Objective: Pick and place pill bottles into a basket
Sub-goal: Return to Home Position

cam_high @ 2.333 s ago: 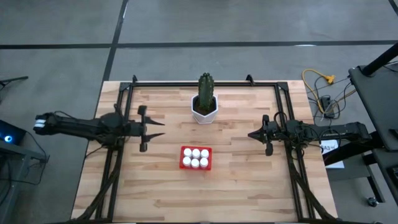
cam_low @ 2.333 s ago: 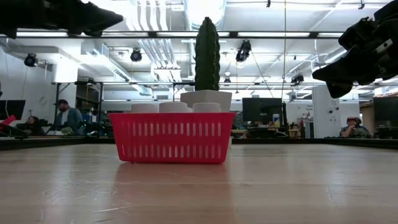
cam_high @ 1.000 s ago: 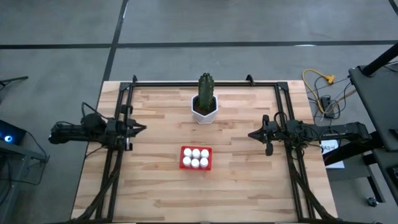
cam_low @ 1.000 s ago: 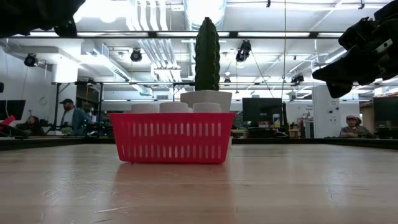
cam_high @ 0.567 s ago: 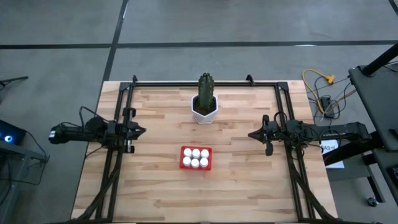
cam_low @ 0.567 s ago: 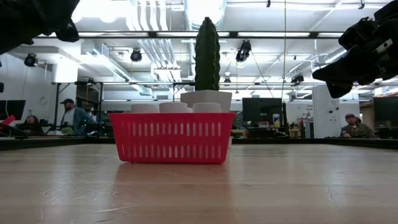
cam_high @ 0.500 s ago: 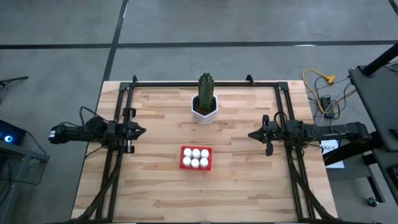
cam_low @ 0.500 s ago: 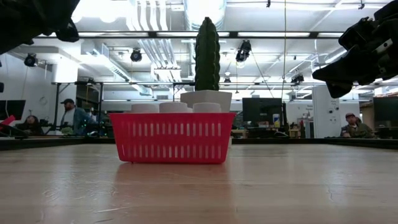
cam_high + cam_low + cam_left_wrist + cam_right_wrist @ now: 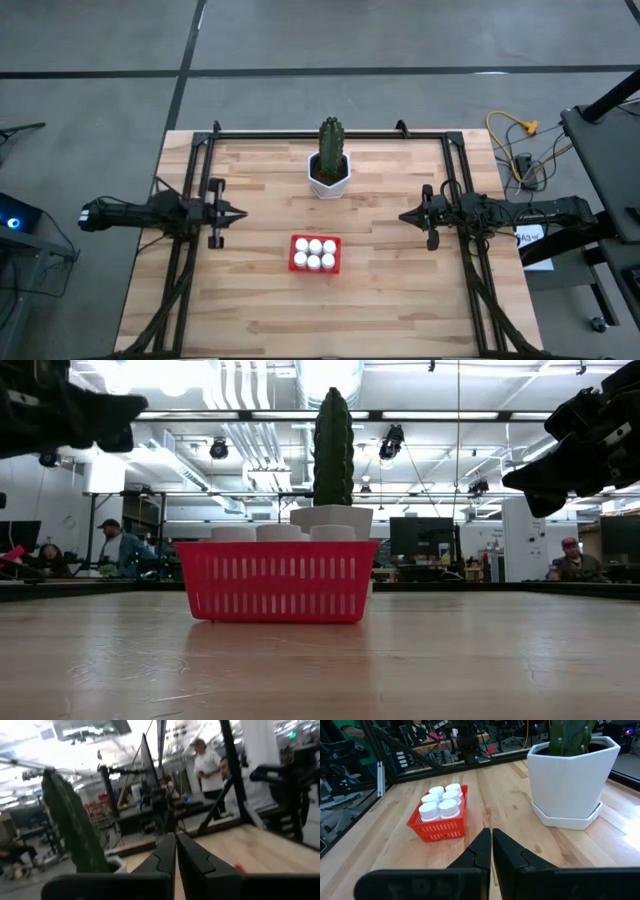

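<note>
The red basket stands on the wooden table a little near of its middle, resting on its flat bottom, and also shows in the low view and the right wrist view. Several white pill bottles stand upright inside it, their caps above the rim. My left gripper hovers shut over the table's left part, well left of the basket. My right gripper hovers shut over the right part, pointing toward the basket. Neither has anything between its fingers.
A white hexagonal pot with a green cactus stands behind the basket toward the far edge. Black frame rails run along the far edge and both sides. Bare wood lies all round the basket. People show in the room beyond.
My left gripper has sunk lower over the table's left part and reached slightly toward the table's middle, closing shut. The basket and bottles have kept still.
</note>
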Controlling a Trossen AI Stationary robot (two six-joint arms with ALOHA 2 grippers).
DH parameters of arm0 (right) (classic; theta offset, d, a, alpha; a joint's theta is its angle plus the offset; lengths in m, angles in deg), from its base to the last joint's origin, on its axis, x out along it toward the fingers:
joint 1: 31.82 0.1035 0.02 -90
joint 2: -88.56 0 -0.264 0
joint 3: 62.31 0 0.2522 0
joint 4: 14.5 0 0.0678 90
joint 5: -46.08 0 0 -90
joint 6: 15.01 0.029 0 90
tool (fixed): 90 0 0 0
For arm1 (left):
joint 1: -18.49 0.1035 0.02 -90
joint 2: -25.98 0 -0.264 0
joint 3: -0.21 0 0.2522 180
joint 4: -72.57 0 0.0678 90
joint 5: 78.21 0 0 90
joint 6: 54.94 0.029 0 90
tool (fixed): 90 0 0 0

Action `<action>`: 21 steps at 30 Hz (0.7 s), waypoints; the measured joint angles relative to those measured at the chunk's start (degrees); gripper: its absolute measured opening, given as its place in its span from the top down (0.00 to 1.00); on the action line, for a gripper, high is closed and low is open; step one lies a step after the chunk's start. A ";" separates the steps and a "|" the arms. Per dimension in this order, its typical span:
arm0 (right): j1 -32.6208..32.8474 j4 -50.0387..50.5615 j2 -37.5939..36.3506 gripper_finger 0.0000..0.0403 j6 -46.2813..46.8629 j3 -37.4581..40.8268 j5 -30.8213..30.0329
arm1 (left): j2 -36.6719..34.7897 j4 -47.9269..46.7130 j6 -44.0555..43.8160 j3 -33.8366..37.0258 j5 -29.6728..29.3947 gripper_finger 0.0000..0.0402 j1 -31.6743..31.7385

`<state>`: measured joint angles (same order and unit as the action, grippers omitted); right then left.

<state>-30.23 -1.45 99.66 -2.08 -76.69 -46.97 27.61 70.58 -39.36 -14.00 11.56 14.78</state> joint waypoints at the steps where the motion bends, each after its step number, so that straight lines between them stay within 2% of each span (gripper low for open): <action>1: 0.01 -0.02 -0.02 0.98 0.00 0.00 0.00 | 0.00 -0.88 0.02 0.00 -0.45 1.00 0.01; 8: 0.00 0.00 -0.02 0.98 0.03 0.00 0.00 | -0.02 -10.62 0.38 -0.06 -1.19 1.00 -0.01; 21: 0.01 0.00 -0.07 0.98 0.02 0.00 0.00 | 3.33 -10.85 1.29 -0.24 -2.35 1.00 0.00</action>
<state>-30.22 -1.45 99.59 -2.06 -76.70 -46.97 30.94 59.73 -38.07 -14.23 9.21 14.78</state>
